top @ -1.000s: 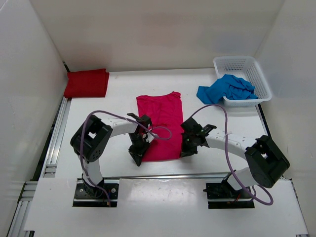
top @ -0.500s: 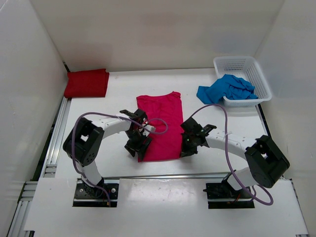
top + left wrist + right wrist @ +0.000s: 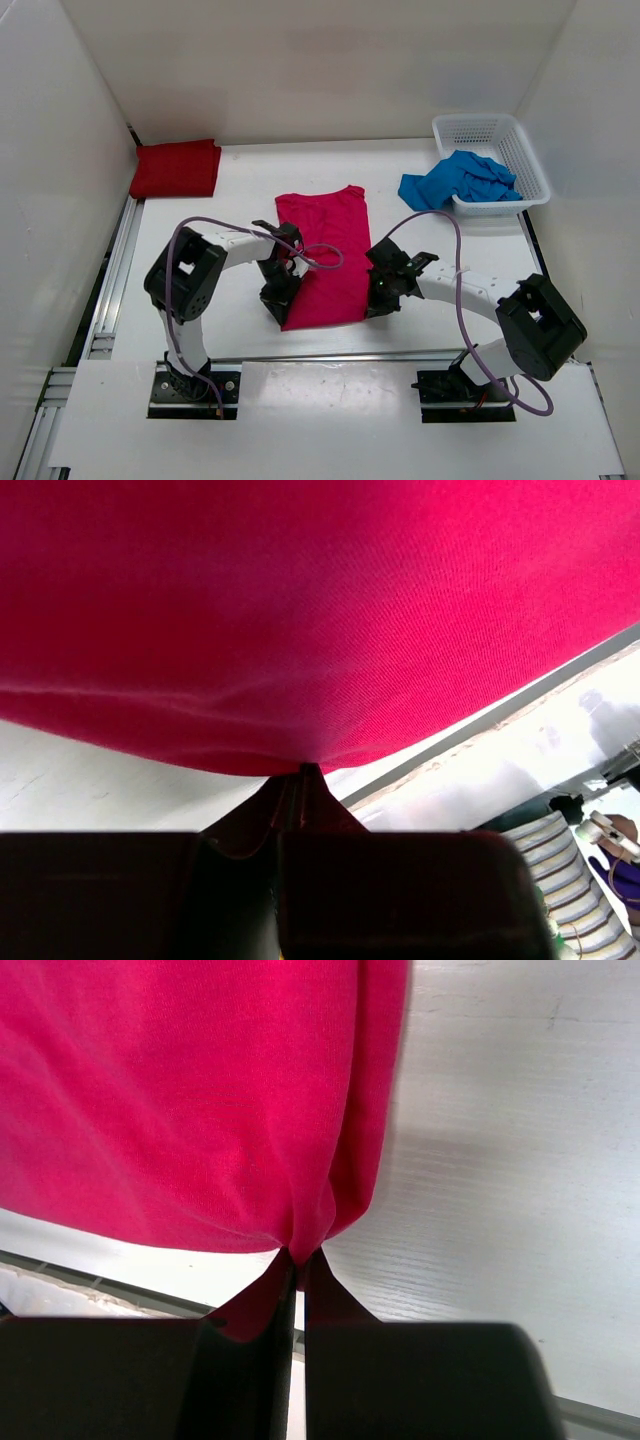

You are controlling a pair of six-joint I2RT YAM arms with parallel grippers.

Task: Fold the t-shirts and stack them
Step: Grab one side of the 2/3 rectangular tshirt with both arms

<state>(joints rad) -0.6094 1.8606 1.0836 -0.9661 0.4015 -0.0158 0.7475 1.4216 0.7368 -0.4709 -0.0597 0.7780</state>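
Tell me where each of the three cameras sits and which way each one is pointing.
Top external: fixed above and behind the arms, looking down on the table; both arms and bases show, plus the pink shirt, dark red shirt, blue shirt and basket.
Left wrist: on the left wrist, looking forward at the pink shirt's near edge; the left gripper shows, shut on it.
Right wrist: on the right wrist, facing the same edge; the right gripper shows, shut on it.
Shared: all three see the pink shirt.

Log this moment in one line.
pink t-shirt: mid-table | left claw: shut on its near-left hem | right claw: shut on its near-right hem | dark red t-shirt: folded, far-left | blue t-shirt: spilling from basket
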